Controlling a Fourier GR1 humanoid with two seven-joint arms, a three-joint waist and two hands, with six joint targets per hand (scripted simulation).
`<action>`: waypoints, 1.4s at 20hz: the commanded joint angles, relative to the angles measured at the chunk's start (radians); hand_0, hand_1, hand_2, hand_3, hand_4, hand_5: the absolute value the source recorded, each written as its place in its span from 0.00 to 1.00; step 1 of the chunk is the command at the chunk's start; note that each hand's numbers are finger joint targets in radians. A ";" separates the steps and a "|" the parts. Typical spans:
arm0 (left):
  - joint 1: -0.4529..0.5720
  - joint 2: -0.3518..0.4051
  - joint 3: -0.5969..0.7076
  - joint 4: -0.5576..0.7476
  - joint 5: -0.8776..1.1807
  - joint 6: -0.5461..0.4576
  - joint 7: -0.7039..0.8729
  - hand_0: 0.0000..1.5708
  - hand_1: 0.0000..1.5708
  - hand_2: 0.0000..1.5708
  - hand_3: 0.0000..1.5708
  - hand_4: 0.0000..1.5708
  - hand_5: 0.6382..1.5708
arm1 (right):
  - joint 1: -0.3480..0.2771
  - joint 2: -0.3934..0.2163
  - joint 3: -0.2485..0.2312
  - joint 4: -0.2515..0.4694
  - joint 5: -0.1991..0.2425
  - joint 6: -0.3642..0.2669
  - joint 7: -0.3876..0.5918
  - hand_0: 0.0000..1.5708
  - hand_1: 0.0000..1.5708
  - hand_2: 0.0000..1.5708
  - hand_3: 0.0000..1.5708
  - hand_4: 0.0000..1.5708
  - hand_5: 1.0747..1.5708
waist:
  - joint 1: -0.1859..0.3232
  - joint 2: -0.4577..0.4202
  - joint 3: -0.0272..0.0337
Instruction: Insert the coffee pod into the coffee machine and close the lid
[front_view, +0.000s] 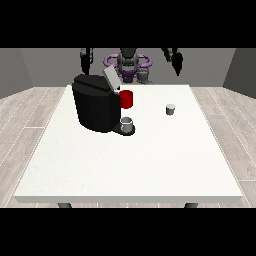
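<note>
A black coffee machine (95, 107) stands on the left half of the white table (130, 165), its grey lid (110, 79) tilted up and open. A red part (126, 99) shows at its front, and a grey cup (127, 125) sits on its base below. The small grey coffee pod (170, 109) stands upright on the table to the right of the machine. Both black hands hang raised behind the table's far edge, away from the pod and machine: the hand at the view's left (86, 60) and the hand at the view's right (176, 60).
The robot's torso (128, 64) sits behind the table's far edge between the two arms. Wooden floor surrounds the table, and grey walls close the back.
</note>
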 joint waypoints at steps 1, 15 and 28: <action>0.009 0.000 0.010 -0.015 0.029 -0.023 -0.003 0.00 0.00 0.00 0.00 0.20 1.00 | -0.011 -0.010 -0.009 0.031 0.013 0.006 0.004 0.00 0.00 0.00 0.00 0.08 1.00 | -0.004 -0.005 0.0239; -0.160 0.283 0.179 0.254 -0.007 -0.186 -0.108 0.00 0.00 0.00 0.00 0.00 1.00 | -0.047 0.042 -0.092 -0.033 -0.015 -0.089 -0.083 0.00 0.00 0.00 0.00 0.14 1.00 | -0.159 0.096 0.0237; -0.369 0.378 0.213 0.648 -0.104 -0.205 -0.183 0.00 0.00 0.00 0.00 0.00 1.00 | -0.146 0.075 -0.042 -0.089 -0.003 -0.102 -0.023 0.00 0.00 0.00 0.00 0.18 1.00 | -0.220 0.233 0.0233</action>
